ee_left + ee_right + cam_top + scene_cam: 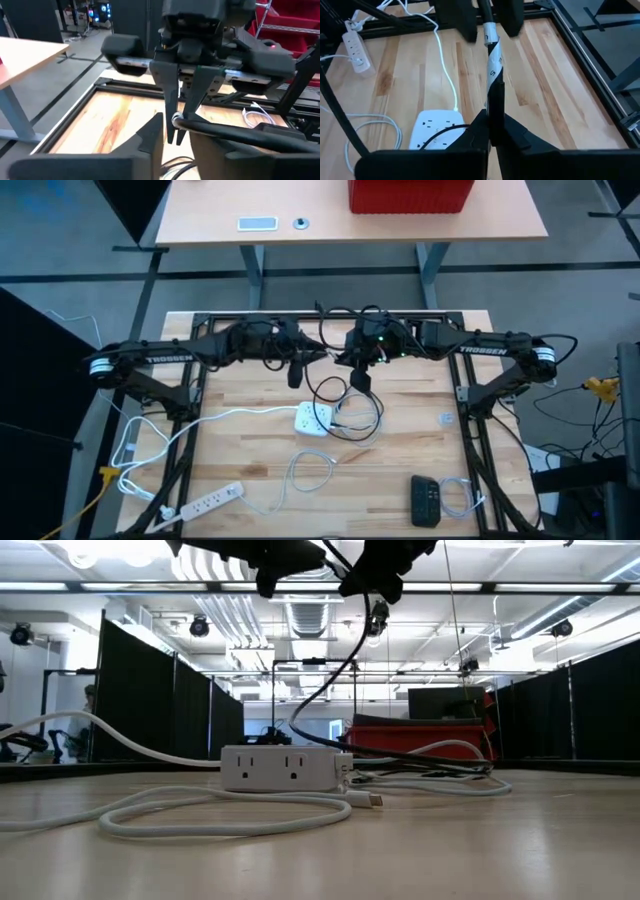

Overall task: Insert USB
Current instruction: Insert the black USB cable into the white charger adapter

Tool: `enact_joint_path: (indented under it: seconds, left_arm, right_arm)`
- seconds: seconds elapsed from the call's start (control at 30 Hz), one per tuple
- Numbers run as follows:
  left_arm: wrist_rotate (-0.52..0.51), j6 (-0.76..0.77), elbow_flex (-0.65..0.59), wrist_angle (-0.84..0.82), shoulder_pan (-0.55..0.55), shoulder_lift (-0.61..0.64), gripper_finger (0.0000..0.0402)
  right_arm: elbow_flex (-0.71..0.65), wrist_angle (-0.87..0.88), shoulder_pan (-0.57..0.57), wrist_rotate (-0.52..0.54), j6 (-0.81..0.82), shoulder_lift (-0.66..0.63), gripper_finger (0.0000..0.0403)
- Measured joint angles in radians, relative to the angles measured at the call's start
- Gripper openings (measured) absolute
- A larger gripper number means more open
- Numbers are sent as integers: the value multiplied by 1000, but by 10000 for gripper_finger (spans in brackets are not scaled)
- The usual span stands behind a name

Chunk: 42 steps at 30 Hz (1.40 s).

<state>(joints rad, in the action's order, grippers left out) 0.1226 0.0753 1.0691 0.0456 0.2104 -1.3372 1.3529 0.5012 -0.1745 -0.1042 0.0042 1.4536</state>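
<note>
Both arms meet above the far middle of the table. A black USB cable [492,60] with a white label runs between my two grippers. My right gripper [360,378] is shut on its thicker black end. My left gripper [295,370] is closed on the cable a little farther along. From there the cable hangs in a slack loop [330,390] down to the table, beside a white power hub [313,418]. The hub lies flat on the wood with its outlets facing the near edge [285,768]. My left gripper has the cable [488,22] between its two fingertips [465,20], just past a white band; the gap looks no wider than the cable. Part of the cable lies on the table. My right gripper pinches the cable's thick black end [495,100] between its two fingers. That end runs along the fingers and sticks out past their tips toward my left gripper, high above the wood.
A white power strip [205,502] lies at the near left, with its cord trailing off the left edge. A black device [425,500] and a coiled white cable [458,498] sit at the near right. Another white cable [310,470] loops in front of the hub. Black frame rails border the table.
</note>
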Motion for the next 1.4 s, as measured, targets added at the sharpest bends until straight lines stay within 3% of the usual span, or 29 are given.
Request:
enact_joint_path:
  seconds: [0.27,0.47,0.73,0.97,1.1,1.4]
  left_arm:
    - [1,24,0,10,0,-49,175]
    - [-2,72,0,66,0,-81,188]
    - [-5,147,0,105,0,-120,136]
    - [1,147,0,97,-1,-120,17]
    - [-1,148,0,93,0,-108,11]
    - [-12,161,0,107,16,9,6]
  right_arm:
    - [0,0,0,1,-6,3,1]
    - [0,-4,0,3,-5,9,1]
    - [0,-4,0,3,-4,22,0]
    - [0,-5,0,3,-5,22,0]
    - [2,-5,0,2,-5,17,11]
    - [2,117,5,-2,-4,-83,108]
